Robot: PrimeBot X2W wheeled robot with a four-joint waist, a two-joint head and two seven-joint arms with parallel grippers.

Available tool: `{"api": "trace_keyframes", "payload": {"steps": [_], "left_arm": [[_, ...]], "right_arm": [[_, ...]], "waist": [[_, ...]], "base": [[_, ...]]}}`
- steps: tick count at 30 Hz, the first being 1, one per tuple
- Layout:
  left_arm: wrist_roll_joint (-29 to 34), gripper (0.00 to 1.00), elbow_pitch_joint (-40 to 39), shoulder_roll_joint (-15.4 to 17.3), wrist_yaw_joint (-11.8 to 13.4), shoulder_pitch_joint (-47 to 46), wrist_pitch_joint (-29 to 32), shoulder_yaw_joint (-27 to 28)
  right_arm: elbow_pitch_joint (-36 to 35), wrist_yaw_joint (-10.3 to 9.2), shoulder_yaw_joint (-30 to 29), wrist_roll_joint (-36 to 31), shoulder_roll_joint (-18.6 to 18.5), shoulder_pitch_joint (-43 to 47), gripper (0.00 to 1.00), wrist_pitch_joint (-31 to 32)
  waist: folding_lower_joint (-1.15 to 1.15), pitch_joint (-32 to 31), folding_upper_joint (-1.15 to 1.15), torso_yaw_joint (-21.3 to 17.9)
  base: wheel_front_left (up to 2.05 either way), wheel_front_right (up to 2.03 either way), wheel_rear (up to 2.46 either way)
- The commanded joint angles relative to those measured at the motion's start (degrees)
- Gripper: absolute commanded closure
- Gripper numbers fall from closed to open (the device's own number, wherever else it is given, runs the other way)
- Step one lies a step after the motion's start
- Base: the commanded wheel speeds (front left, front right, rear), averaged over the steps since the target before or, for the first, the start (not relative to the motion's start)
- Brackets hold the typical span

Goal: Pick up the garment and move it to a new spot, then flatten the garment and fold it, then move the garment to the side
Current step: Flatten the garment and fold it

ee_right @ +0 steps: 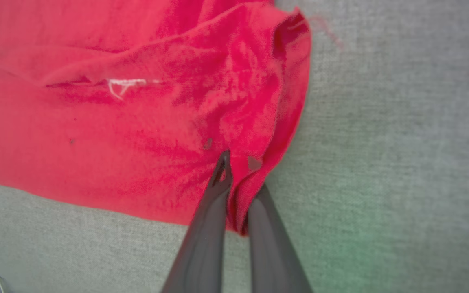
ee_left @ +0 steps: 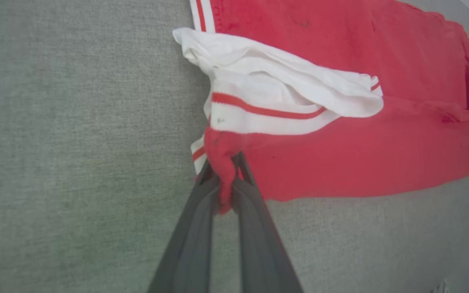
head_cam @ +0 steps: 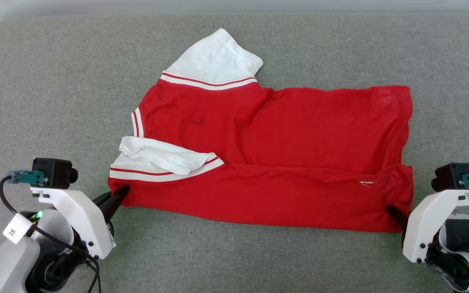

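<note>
The garment (head_cam: 267, 134) lies spread out on the grey surface (head_cam: 47, 93), with a long fold line across it close to its near edge. My left pincer (head_cam: 121, 192) is at the garment's near left corner. It pinches a bunch of red cloth there, just beside the white flap (head_cam: 165, 158) with the red stripe. My right pincer (head_cam: 391, 211) is at the garment's near right corner, squeezing a fold of red cloth.

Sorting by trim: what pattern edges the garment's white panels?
Red-and-white striped trim; the left wrist view shows it best.
</note>
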Motion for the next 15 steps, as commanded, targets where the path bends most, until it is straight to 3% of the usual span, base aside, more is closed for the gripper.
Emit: {"api": "trace_keyframes", "payload": {"steps": [1, 8, 15], "left_arm": [[0.78, 1.0, 0.09, -0.11, 0.38, 0.85, -1.22, 0.31], [0.94, 1.0, -1.31, -0.25, 0.69, 3.43, -2.96, 0.17], [0.47, 1.0, -3.06, 0.35, 3.67, 10.34, -3.92, -0.04]], "right_arm": [[1.03, -0.02, 1.1, 0.44, 0.49, 0.1, 1.0, -0.47], [-3.8, -0.02, 0.38, 0.62, -1.25, 0.54, 1.0, -0.41], [-6.01, -0.02, 1.74, 1.8, -1.62, 5.06, 1.0, 0.93]], "waist": [[0.0, -0.61, 0.0, -0.14], [0.0, -4.29, 0.0, -0.26], [0.0, -11.34, 0.0, -0.73]], "base": [[0.0, 0.0, 0.0], [0.0, 0.0, 0.0], [0.0, 0.0, 0.0]]}}
